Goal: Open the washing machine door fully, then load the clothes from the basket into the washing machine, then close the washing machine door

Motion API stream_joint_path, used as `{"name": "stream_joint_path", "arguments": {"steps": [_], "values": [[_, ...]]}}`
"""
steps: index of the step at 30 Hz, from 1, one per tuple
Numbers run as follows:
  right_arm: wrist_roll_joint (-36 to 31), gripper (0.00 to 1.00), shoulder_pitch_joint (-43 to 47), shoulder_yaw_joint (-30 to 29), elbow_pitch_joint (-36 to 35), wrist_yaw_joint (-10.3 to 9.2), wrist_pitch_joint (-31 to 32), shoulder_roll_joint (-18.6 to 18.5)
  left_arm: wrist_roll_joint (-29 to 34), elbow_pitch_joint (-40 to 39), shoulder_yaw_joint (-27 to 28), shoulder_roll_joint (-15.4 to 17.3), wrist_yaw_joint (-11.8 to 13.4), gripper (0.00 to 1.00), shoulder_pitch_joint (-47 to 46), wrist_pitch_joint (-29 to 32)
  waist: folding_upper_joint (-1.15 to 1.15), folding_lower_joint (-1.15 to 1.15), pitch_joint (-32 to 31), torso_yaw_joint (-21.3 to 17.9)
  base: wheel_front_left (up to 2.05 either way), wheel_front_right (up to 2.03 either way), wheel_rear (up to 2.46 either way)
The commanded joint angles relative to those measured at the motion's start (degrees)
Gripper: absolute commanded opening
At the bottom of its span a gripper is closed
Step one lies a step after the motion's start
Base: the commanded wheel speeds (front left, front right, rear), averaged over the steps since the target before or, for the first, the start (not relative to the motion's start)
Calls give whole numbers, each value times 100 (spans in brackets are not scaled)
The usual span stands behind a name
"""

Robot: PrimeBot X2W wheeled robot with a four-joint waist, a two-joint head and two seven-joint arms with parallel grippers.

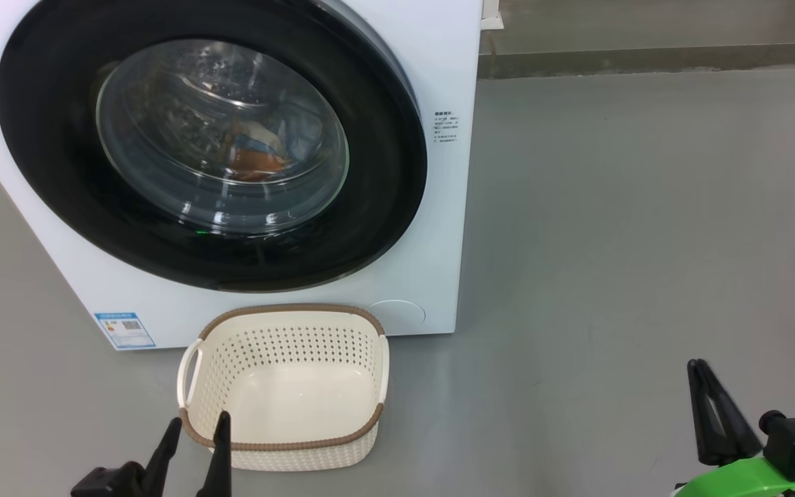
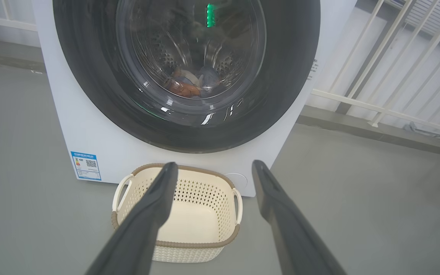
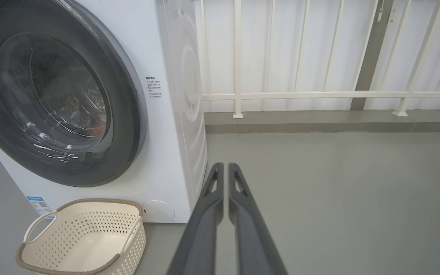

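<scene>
Evidently shut — washing machine door [image 1: 38,138]: rigid, glossy rim, likely slick; hook its outer edge. Left gripper [image 1: 199,418] fingers apart — right gripper [image 1: 700,369] fingers together.

Washing machine door [image 1: 211,148] shut over the opening — bare floor [image 1: 611,241] right of basket [image 1: 315,459].

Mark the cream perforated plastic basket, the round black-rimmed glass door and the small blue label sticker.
Cream perforated plastic basket [image 1: 287,342]: head view, far inner wall.
Round black-rimmed glass door [image 1: 221,138]: head view, glass window.
Small blue label sticker [image 1: 124,330]: head view, its centre.
</scene>
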Motion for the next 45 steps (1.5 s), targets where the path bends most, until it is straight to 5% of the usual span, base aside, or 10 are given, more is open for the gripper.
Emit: {"name": "stream_joint_path", "arguments": {"steps": [1, 45], "values": [[32, 100, -46, 98, -184, -33, -26, -31, 81, -116, 212, 75, -15, 100, -113, -37, 0, 0, -12, -14, 0, 0, 0], [201, 100, -44, 111, -202, -33, -26, -28, -2, -187, 82, 136, -15, 100, -47, -37, 0, 0, -63, -5, 0, 0, 0]]}}
